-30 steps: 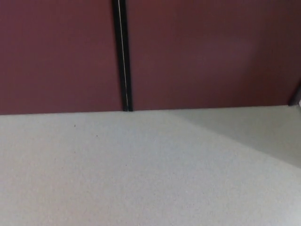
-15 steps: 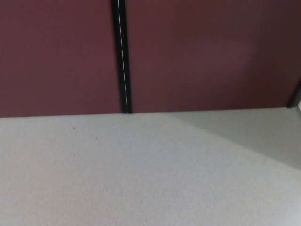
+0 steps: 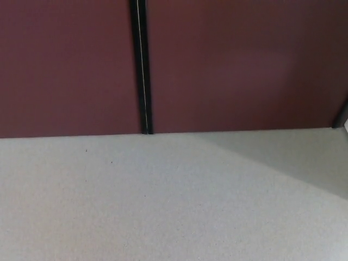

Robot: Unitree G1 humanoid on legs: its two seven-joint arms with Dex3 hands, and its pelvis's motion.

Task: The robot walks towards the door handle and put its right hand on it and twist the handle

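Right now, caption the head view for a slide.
Dark red double doors meeting at a black seam above pale floor; no handle or hands visible.

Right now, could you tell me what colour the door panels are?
The door panels are dark maroon, seen in the head view.

no readable text, labels, numbers or signs anywhere

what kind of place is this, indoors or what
Most likely indoors, right in front of a double door or panelled wall: dark red panels split by a black vertical seam meet a pale speckled floor. No handle or robot hand is in view.
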